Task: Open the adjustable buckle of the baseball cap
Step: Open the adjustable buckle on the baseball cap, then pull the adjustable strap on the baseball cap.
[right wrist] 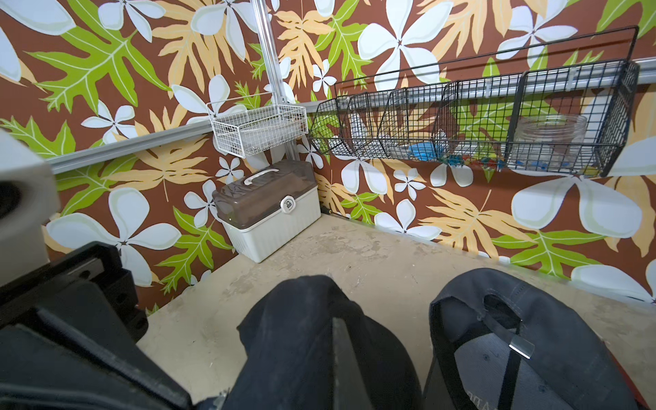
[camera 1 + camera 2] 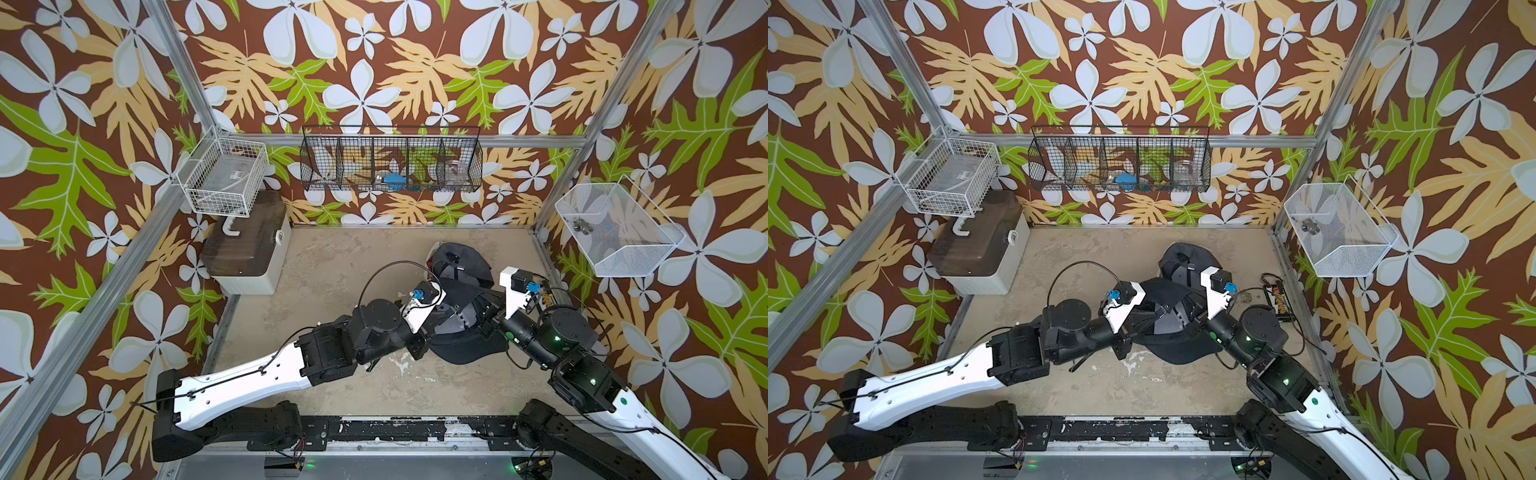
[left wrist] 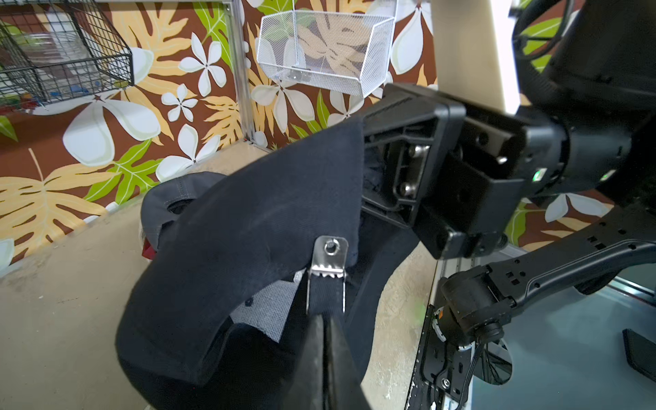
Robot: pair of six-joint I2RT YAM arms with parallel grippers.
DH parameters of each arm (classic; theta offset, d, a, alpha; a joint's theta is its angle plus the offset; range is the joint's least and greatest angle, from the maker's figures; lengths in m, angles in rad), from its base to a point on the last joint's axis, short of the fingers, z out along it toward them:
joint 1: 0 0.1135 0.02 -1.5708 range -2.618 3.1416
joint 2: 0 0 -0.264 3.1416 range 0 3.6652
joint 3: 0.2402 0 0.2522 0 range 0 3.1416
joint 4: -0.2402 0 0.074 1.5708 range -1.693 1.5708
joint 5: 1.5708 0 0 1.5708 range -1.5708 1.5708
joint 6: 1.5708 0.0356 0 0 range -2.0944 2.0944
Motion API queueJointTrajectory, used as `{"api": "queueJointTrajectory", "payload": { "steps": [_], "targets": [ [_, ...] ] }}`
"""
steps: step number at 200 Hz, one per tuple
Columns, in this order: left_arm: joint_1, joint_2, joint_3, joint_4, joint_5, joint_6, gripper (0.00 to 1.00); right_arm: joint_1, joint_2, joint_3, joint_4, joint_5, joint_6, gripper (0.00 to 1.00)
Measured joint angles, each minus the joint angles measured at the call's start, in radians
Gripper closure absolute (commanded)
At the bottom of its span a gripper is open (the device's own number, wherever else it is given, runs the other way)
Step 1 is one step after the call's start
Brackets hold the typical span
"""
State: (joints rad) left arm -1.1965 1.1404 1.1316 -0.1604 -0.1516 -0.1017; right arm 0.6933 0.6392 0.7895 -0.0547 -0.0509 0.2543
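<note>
the black cap (image 2: 465, 349) is between the two grippers. left gripper (image 3: 324, 319) pinches the strap (image 3: 326, 294) beside the silver buckle (image 3: 328, 257); right gripper (image 1: 335, 324) pinches the cap cloth. pull the strap slowly, hold the cap still.

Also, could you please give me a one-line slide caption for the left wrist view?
Left gripper pinches the strap right at the toothed metal buckle of the black cap.

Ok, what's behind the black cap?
A grey cap lies right behind the black cap, its strap and buckle showing. Its near edge is hidden by the black cap and the right arm.
</note>
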Motion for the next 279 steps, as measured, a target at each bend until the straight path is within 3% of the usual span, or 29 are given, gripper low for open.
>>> {"api": "queueJointTrajectory", "payload": {
  "steps": [28,52,115,173,279],
  "targets": [
    [0.000,-0.020,-0.019,0.002,-0.024,-0.007,0.64,0.000,0.008,-0.002,0.003,-0.002,0.008,1.00],
    [0.000,-0.065,-0.062,0.023,-0.037,-0.027,0.55,-0.001,0.015,0.009,0.004,0.000,0.025,1.00],
    [-0.079,-0.153,-0.204,0.143,-0.145,-0.033,0.52,-0.001,0.119,0.159,-0.106,0.064,0.083,1.00],
    [-0.090,-0.131,-0.195,0.220,-0.237,0.024,0.51,-0.001,0.163,0.207,-0.155,0.029,0.133,1.00],
    [-0.090,-0.028,-0.117,0.256,-0.259,0.086,0.53,-0.001,0.148,0.190,-0.147,-0.028,0.165,1.00]
  ]
}}
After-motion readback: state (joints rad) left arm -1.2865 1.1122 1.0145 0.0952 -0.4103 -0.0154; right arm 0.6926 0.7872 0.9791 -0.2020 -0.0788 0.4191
